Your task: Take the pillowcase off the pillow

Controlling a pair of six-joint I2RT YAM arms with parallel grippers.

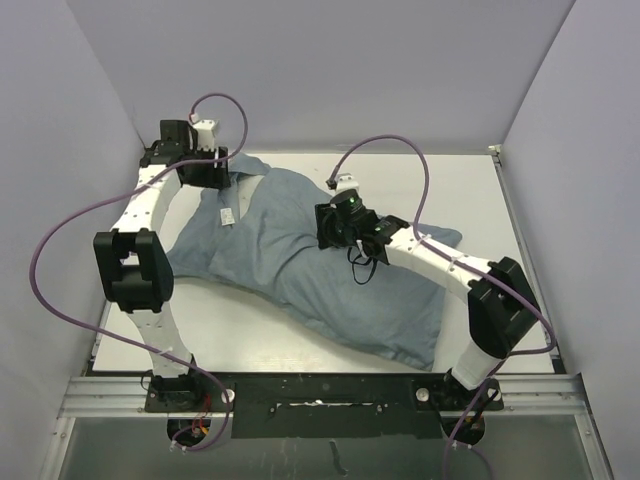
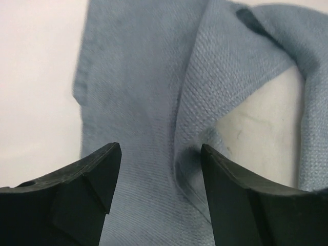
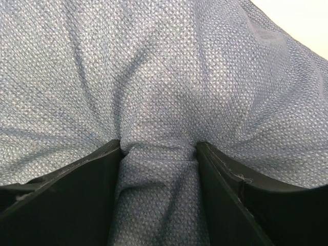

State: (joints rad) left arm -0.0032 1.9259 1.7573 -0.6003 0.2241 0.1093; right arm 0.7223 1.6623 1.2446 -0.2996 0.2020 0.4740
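Right end effector (image 3: 158,148) clenches a fold of the limp blue-grey woven pillowcase (image 1: 300,262). Left end effector (image 2: 160,151), released at the far-left corner of the bench (image 1: 240,342), should pinch hem fabric only.

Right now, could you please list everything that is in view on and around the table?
pillowcase: one, blue-grey, lying diagonally across the table, plump at its near right end
pillow: none seen directly; presumably inside the pillowcase
tag: one, white, on the pillowcase's far left part
table: one, white, under everything
walls: three, pale grey, at left, far and right
cables: two, purple, one looping from each arm
left gripper: one, black, open, above the pillowcase's far left edge
right gripper: one, black, pinching a fold at the pillowcase's middle
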